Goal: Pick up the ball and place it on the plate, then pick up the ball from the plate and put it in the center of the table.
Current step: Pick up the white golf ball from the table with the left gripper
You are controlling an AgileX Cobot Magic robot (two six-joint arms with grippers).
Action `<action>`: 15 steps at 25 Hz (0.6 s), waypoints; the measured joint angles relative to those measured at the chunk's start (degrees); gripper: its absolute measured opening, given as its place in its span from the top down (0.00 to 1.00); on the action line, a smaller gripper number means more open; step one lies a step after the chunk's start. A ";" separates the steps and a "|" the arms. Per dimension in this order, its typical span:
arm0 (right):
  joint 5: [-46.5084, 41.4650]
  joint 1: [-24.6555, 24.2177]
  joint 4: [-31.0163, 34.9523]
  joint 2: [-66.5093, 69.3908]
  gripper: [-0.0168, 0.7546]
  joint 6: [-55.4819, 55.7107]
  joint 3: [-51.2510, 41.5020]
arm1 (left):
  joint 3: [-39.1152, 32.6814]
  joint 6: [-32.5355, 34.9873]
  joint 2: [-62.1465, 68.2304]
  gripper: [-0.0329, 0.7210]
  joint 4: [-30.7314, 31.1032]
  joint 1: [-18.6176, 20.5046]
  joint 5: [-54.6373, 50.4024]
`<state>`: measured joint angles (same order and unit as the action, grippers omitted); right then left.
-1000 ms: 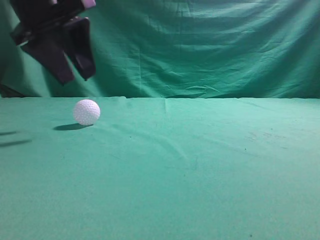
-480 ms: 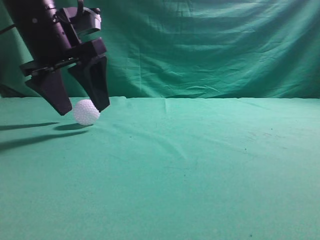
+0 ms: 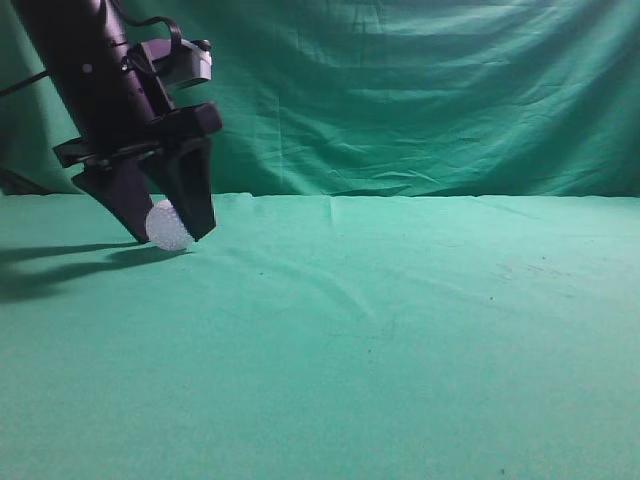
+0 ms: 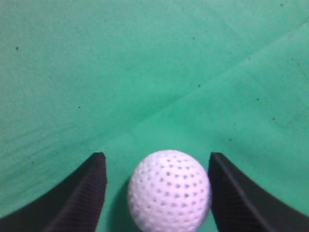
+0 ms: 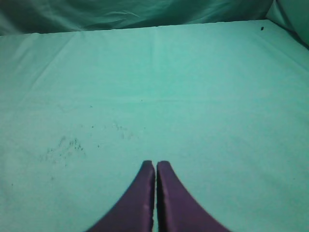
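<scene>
Straddling the golf ball (image 4: pixel 169 191) at lower frame, the open left hand (image 4: pixel 157 193) must next close, while the right hand (image 5: pixel 155 193) rests shut.

the ball (image 3: pixel 168 226) is half hidden in the exterior view, its 3 o'clock side covered by a finger of the left gripper (image 3: pixel 170 236). whether the fingers touch it there can't be told. in the left wrist view the ball (image 4: pixel 169 190) is cut off at 6 o'clock by the frame edge, and so are both fingers (image 4: pixel 77 200). the right gripper (image 5: pixel 155 165) shows only its tips, the rest cut off at 6 o'clock.
</scene>
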<state>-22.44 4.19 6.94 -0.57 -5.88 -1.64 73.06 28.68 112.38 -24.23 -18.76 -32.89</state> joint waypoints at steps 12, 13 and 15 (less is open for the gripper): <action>0.00 0.00 0.00 0.00 0.98 0.00 0.00 | 3.90 -0.04 0.00 0.53 1.23 0.00 -7.48; 0.00 0.00 0.00 0.00 0.98 0.00 0.00 | 4.83 -0.39 0.00 0.53 1.23 0.00 -9.19; 0.00 0.00 0.00 0.00 0.98 0.00 0.00 | 6.87 -2.47 -0.41 0.53 1.61 0.00 -12.05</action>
<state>-22.44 4.19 6.94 -0.57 -5.88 -1.64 79.93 26.21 111.97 -22.61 -18.76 -44.94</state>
